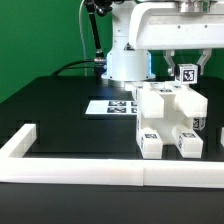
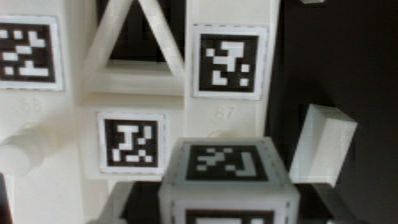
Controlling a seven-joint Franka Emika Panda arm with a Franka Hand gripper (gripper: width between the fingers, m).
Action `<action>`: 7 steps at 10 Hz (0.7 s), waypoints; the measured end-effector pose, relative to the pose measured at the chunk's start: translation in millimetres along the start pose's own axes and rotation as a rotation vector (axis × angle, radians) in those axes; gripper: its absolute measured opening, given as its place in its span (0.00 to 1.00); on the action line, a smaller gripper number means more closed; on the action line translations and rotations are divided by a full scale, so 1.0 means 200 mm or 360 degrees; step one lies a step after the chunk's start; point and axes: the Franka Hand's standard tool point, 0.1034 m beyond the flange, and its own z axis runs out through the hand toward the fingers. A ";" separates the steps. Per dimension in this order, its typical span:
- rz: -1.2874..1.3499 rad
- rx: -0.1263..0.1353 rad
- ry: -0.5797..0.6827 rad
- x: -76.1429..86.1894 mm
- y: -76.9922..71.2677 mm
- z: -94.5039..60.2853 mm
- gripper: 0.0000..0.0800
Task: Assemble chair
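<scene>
border rail point(image 1: 80, 165): lay along the lower frame and turned a corner at lower left, fencing the work area.
chair point(image 1: 168, 118): stood half-built at right centre, just behind the rail.
gripper point(image 1: 186, 67): hung over the chair at upper right, jaws narrowed onto a tagged cube-ended piece point(image 1: 186, 74), probably to seat it from above.
in the way: the chair's own uprights, close beside the piece.
marker board point(image 1: 110, 105): lay flat at centre, apart from the chair.

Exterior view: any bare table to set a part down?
Bare: table on the exterior view's left, between border rail and marker board. Crowded: the exterior view's right, chair assembly close to the rail, under the gripper.
</scene>
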 end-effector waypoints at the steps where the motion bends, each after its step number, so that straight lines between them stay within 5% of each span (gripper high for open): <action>1: 0.0000 0.0000 0.0002 0.00 0.00 0.00 0.36; 7: 0.0002 -0.0003 0.0024 0.02 0.00 0.00 0.36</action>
